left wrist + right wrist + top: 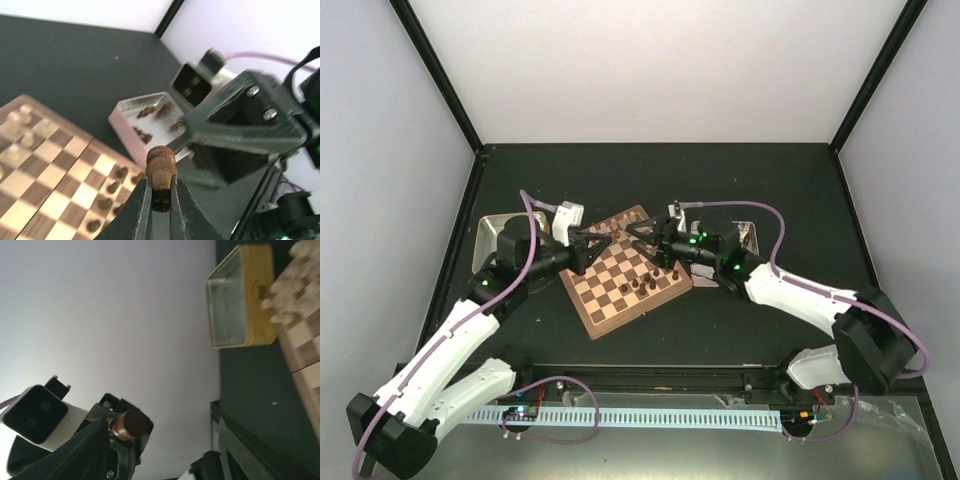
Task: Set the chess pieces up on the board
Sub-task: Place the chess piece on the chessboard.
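A: The left claw [160,192] is almost closed. Its two dark fingers pinch a small dark brown turned wooden chess piece [160,167] by the upper body, with the base sticking out past the tips. It is in the air at the far edge of the chequered wooden board [50,170].

B: How will the piece handle?

A: I judge it light, hard and smooth. It is round, so it can twist; a grip across the narrow waist seems safest.

B: And the arms?

A: Both reach inward and meet over the board's far corner. The right claw [642,236] faces the piece with fingers spread wide, holding nothing. More dark pieces lie in the pink-sided metal tin [145,125].
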`<state>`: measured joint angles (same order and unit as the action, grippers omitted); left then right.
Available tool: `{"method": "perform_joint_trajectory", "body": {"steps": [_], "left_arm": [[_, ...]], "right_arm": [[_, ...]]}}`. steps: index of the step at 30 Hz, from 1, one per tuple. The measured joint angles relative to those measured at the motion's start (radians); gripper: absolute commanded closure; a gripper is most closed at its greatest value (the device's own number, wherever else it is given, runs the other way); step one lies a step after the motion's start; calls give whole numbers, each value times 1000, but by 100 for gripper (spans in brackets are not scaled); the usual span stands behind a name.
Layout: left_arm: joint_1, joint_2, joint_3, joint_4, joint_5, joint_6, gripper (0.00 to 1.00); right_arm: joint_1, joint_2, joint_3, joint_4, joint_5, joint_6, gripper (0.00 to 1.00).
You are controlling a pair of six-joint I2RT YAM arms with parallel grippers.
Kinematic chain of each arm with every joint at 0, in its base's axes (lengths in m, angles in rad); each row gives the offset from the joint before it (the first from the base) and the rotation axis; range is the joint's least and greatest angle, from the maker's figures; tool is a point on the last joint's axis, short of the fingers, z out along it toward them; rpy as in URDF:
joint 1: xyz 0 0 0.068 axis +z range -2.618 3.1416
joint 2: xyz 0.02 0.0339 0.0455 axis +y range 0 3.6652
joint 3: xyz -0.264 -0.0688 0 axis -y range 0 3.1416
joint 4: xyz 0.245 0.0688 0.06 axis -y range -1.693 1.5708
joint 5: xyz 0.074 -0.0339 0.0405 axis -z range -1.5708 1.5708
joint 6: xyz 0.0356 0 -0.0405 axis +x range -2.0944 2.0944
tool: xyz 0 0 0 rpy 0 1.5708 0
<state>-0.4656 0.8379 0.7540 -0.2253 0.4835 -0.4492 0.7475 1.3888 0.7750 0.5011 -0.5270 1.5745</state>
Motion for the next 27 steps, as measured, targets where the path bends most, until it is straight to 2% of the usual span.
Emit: {"method": "perform_joint_trajectory", "body": {"steps": [7, 11, 15, 22, 27], "left_arm": [[0, -2, 37, -274, -129, 61, 98], [-11, 97, 95, -394, -172, 72, 98], [-68, 225, 145, -458, -207, 72, 98], [-185, 356, 202, -512, -264, 71, 98], [-307, 474, 332, -520, -299, 71, 98]], "right_arm": [[-64, -175, -9, -344, 186, -238, 37], [-92, -278, -7, -534, 344, -360, 37], [-114, -330, -7, -679, 467, -438, 37], [-136, -357, -21, -778, 539, -484, 37], [-156, -360, -50, -801, 555, -492, 37]]}}
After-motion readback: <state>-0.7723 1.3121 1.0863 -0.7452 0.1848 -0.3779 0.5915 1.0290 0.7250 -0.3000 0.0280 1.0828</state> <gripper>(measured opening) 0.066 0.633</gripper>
